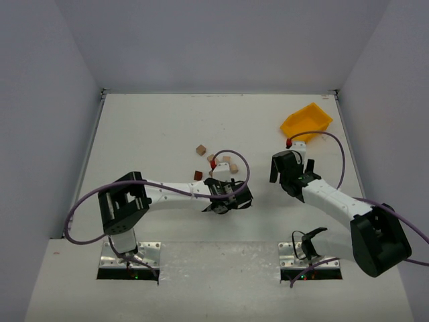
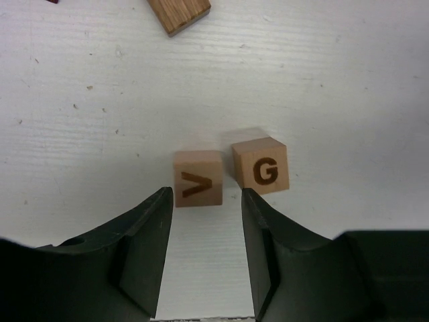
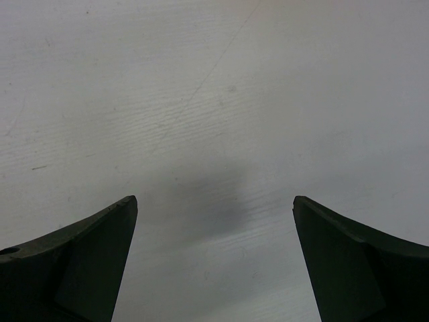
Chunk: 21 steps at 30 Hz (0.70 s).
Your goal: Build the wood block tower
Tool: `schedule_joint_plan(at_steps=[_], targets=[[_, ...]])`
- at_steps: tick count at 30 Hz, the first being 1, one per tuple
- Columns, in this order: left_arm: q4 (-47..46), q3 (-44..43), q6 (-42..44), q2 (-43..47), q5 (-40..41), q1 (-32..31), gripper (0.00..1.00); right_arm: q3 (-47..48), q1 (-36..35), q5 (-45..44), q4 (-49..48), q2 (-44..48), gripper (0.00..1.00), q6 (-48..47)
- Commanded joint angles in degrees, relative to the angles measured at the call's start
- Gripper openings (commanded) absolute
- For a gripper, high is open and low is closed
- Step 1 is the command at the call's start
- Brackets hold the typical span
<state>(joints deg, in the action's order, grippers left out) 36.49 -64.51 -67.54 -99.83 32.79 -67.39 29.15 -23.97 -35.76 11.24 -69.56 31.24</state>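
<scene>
Two pale cubes lie side by side on the white table, one lettered V point(image 2: 198, 178) and one lettered G point(image 2: 261, 166). My left gripper point(image 2: 206, 194) is open about a cube's width, its fingertips level with the V cube's near edge; nothing is gripped. A tan oblong block point(image 2: 178, 13) lies farther off. From above, the pale cubes point(image 1: 230, 164), a tan block point(image 1: 200, 149) and a dark reddish-brown block point(image 1: 198, 175) are scattered ahead of the left gripper point(image 1: 225, 181). My right gripper point(image 3: 214, 201) point(image 1: 281, 168) is wide open over bare table, holding nothing.
A yellow plastic bin point(image 1: 306, 122) sits at the back right, just beyond the right gripper. Grey walls close the table on three sides. Purple cables loop from both arms above the table.
</scene>
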Motion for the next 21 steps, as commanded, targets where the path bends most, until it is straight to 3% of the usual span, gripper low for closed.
schedule_joint_plan(at_steps=[1, 5, 9, 13, 15, 21], targets=[[1.00, -1.78, 0.27, 5.91, 4.57, -2.53, 0.38, 1.00, 0.24, 0.80, -1.14, 0.58, 0.99, -0.06], [3.68, 0.92, -2.08, 8.99, 6.30, -2.63, 0.20, 0.06, 0.26, 7.46, -3.57, 2.18, 0.99, -2.27], [2.39, 7.26, -4.70, 12.37, 3.43, 0.09, 0.00, -1.44, 0.24, 13.94, -5.41, 4.65, 0.86, -3.03], [-5.10, 16.40, -2.64, 15.20, -0.96, 2.83, 0.00, -3.98, 0.24, 20.71, -5.77, 7.18, 0.40, -3.28], [-9.87, 18.31, -0.14, 15.61, -2.84, 3.72, 0.00, -5.11, 0.24, 23.71, -6.13, 7.75, 0.28, -3.55], [-19.87, 22.68, 6.73, 14.56, -7.08, 5.21, 0.00, -7.94, -0.03, 40.88, -10.03, 7.24, 0.19, -4.74]])
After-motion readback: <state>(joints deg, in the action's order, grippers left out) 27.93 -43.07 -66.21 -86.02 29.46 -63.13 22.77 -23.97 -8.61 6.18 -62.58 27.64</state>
